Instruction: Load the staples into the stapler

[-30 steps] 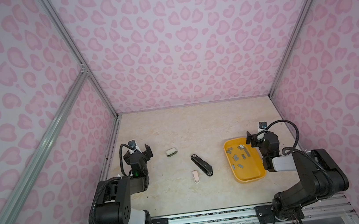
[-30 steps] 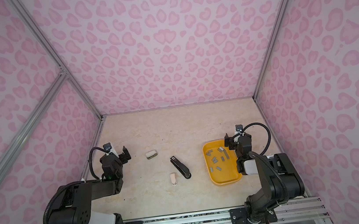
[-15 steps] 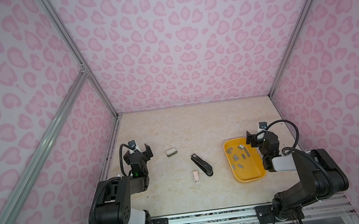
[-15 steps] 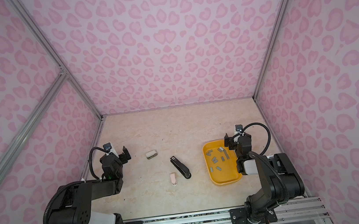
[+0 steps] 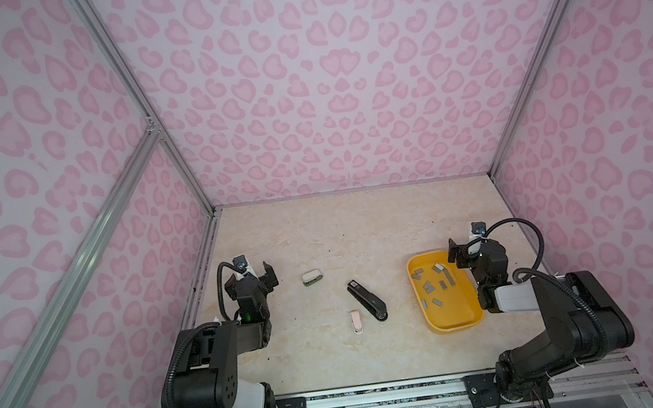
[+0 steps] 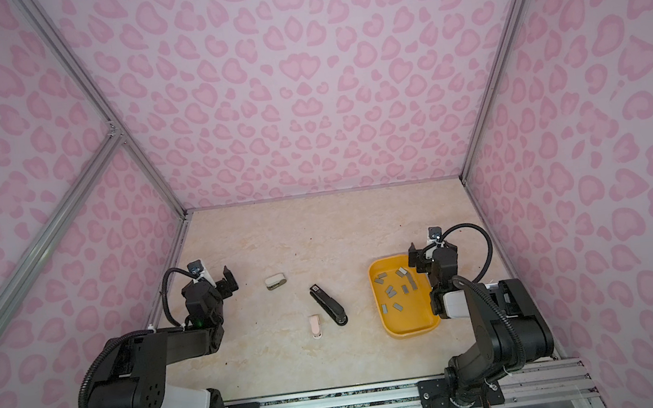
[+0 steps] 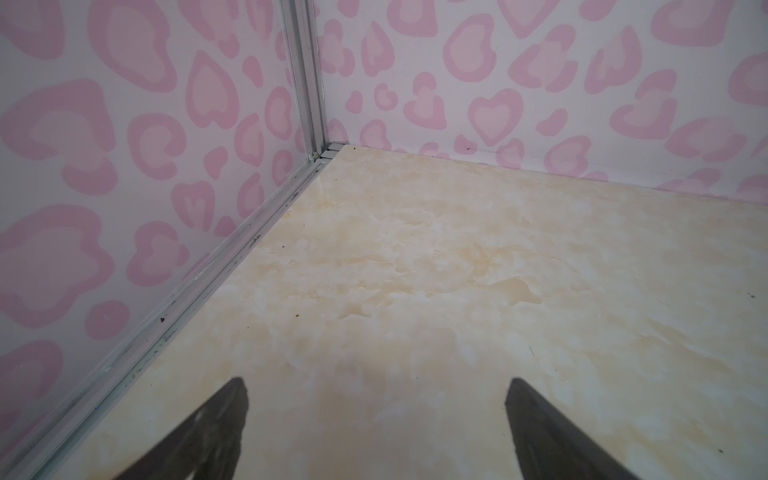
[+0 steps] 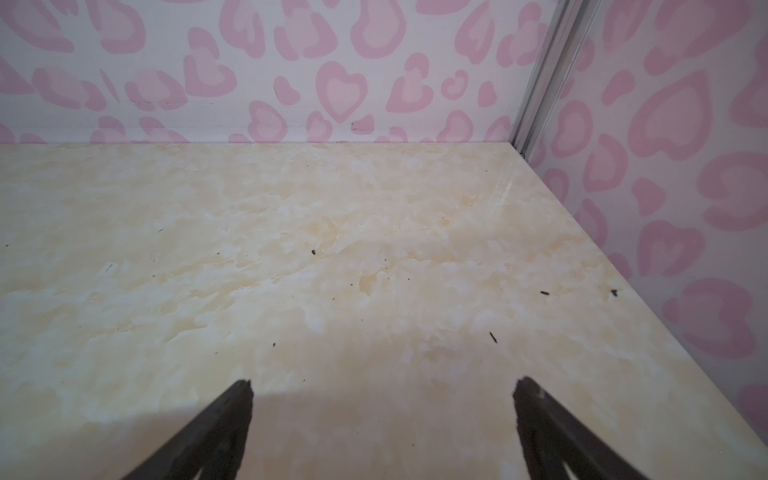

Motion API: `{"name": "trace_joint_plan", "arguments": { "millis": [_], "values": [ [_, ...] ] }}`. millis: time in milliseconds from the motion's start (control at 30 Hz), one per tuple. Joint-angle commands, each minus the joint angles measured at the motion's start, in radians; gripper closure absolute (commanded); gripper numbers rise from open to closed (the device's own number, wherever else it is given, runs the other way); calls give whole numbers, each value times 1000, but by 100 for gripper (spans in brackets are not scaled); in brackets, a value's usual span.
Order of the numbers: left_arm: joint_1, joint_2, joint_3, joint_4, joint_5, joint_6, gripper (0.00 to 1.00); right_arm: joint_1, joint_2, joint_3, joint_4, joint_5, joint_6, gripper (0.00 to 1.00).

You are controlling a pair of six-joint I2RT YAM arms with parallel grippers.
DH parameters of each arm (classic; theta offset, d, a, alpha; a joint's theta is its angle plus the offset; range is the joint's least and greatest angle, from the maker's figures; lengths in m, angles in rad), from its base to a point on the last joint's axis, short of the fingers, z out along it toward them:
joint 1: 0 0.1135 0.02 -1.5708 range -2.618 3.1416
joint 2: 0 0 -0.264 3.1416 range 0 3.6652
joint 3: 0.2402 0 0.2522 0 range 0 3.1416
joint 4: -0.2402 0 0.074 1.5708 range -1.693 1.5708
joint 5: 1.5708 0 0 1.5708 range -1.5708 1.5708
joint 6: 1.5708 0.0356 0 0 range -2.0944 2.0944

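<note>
Staples [image 5: 448, 276] lie in yellow tray [image 5: 454, 312], axes pointing variously; left tool [image 7: 378, 384], right tool [image 8: 384, 384] apart.

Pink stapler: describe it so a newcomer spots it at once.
In a top view, left of the yellow plastic tray lies a long black stapler. The small pale pink plastic stapler sits beside its near end: far shorter, and the only pink one.

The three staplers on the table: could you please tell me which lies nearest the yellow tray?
The black stapler, the longest of the three; the pink stapler and white stapler lie farther from the tray.
</note>
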Motion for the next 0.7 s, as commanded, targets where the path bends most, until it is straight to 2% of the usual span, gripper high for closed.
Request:
{"name": "trace_joint_plan", "arguments": {
  "millis": [0, 167, 233, 300, 367, 467, 533, 667],
  "values": [
    [2, 1, 1, 45, -5, 1, 3, 0, 5, 4, 0, 10, -4, 2],
    [0, -2, -3, 51, -5, 3, 2, 1, -2, 2, 35, 31, 4, 2],
    [1, -2, -3, 51, -5, 4, 2, 3, -83, 45, -143, 103, 39, 2],
    [1, -1, -2, 49, -6, 2, 2, -4, -185, 141, -444, 180, 120, 2],
    [1, 0, 0, 48, -7, 1, 2, -6, -246, 164, -509, 175, 152, 2],
    [1, -1, 0, 48, -6, 1, 2, -8, -336, 142, -561, 260, 321, 2],
    [1, 1, 0, 47, -7, 3, 2, -19, -388, 142, -597, 199, 328, 2],
    [0, 3, 1, 45, -8, 4, 2, -22, -464, 150, -609, -24, 326, 2]
  ]
}}
